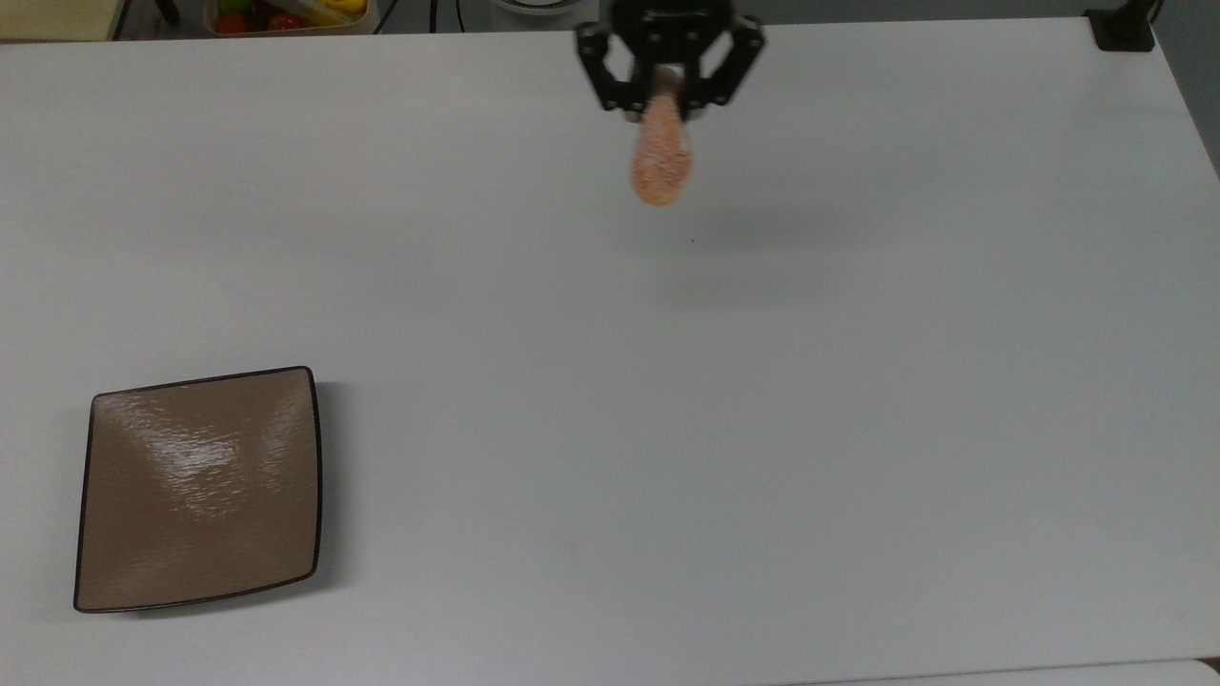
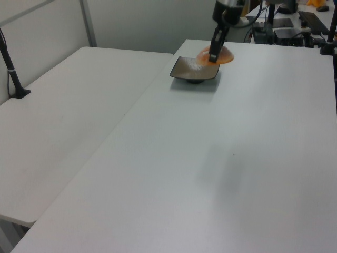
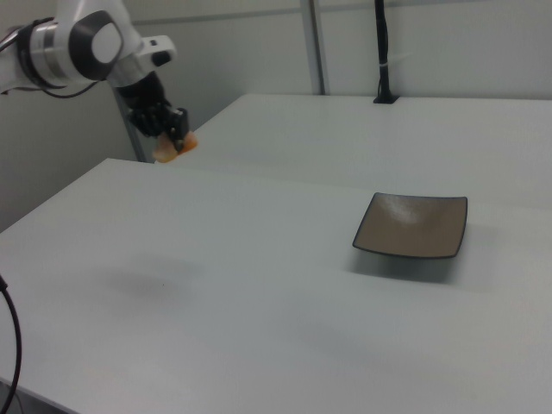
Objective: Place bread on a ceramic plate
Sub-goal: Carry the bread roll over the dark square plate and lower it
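My gripper (image 1: 664, 105) hangs high over the white table near the top edge of the top view, shut on the upper end of the bread (image 1: 660, 162), an oval orange-pink grainy bun that dangles below the fingers. The same gripper (image 3: 175, 136) and bread (image 3: 168, 148) show at the right view's upper left, well above the table. In the left view the gripper (image 2: 214, 55) and bread (image 2: 222, 54) appear far back, just right of the plate. The ceramic plate (image 1: 198, 486), tan-brown, square and dark-rimmed, lies at the top view's lower left, also seen as plate (image 3: 412, 226) and plate (image 2: 194, 69).
A container of coloured items (image 1: 286, 14) stands beyond the table's far edge in the top view. A black post base (image 1: 1125, 29) sits at the table's far right corner. A second white table (image 2: 63, 110) adjoins on the left view's left.
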